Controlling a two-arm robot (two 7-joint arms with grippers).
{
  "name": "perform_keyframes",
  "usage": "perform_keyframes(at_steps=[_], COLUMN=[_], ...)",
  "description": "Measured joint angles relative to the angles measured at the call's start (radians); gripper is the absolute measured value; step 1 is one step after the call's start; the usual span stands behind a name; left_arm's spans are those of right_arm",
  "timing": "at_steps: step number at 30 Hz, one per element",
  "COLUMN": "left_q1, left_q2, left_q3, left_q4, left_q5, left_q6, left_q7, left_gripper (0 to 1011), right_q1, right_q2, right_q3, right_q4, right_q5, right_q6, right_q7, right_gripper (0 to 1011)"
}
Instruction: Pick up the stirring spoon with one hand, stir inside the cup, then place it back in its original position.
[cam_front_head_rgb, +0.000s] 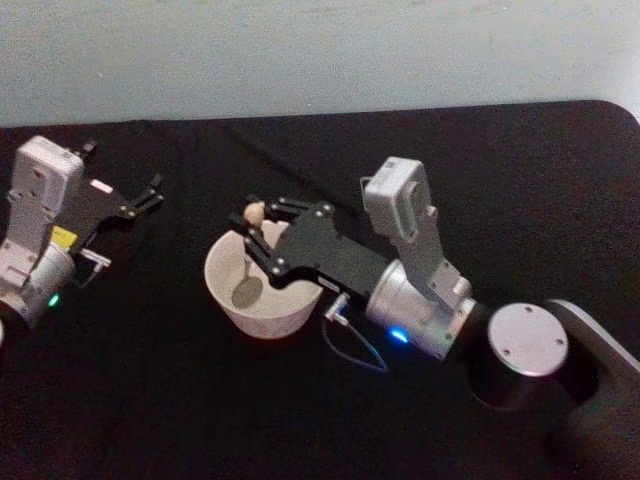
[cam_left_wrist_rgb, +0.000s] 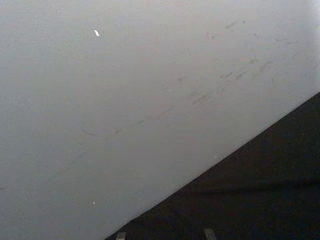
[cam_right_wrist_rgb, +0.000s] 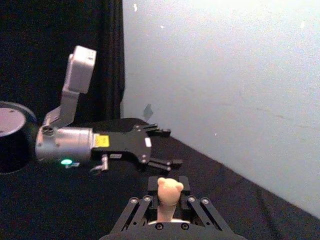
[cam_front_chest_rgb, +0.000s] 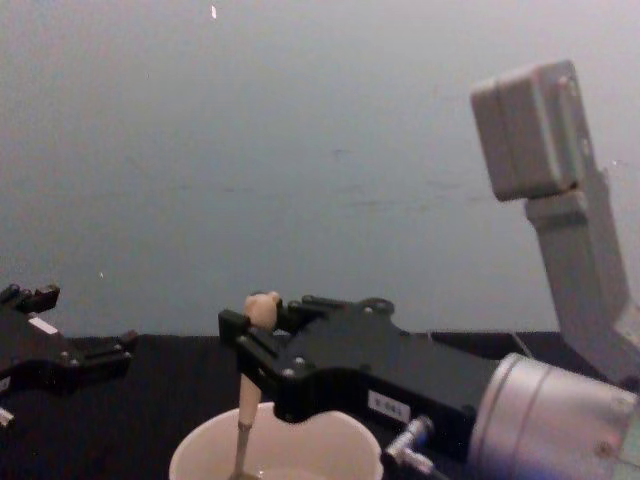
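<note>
1. While the right gripper (cam_front_head_rgb: 258, 236) clamps the stirring spoon (cam_front_head_rgb: 248, 265) below its knob, the shaft hangs toward 6 o'clock, bowl inside the cup (cam_front_head_rgb: 214, 278).
2. The left gripper (cam_front_head_rgb: 145, 203) idles, fingers apart, at the cup's 9 o'clock.

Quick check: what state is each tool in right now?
Left tool: open, empty, parked off to the left.
Right tool: closed on the stirring spoon, whose bowl sits inside the cup.
</note>
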Motion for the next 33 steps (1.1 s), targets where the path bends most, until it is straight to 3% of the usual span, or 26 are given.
perform_keyframes(at_steps=[11, 24, 33], left_q1=[0.0, 0.0, 0.0], left_q2=[0.0, 0.0, 0.0], left_q3=[0.0, 0.0, 0.0], left_q4=[0.0, 0.0, 0.0], left_q5=[0.0, 0.0, 0.0], left_q6=[0.0, 0.0, 0.0], left_q7=[0.0, 0.0, 0.0], left_gripper=[1001, 1001, 1001], right_q1=[0.048, 0.045, 0.031], right_q2=[-0.045, -0.037, -0.026], right_q3=[0.011, 0.043, 0.056], right_q4=[0.07, 0.075, 0.03], right_q5=[-0.049, -0.056, -0.04], right_q6=[-0.039, -0.045, -0.033], right_q7=[-0.039, -0.038, -0.028], right_gripper=[230, 230, 230])
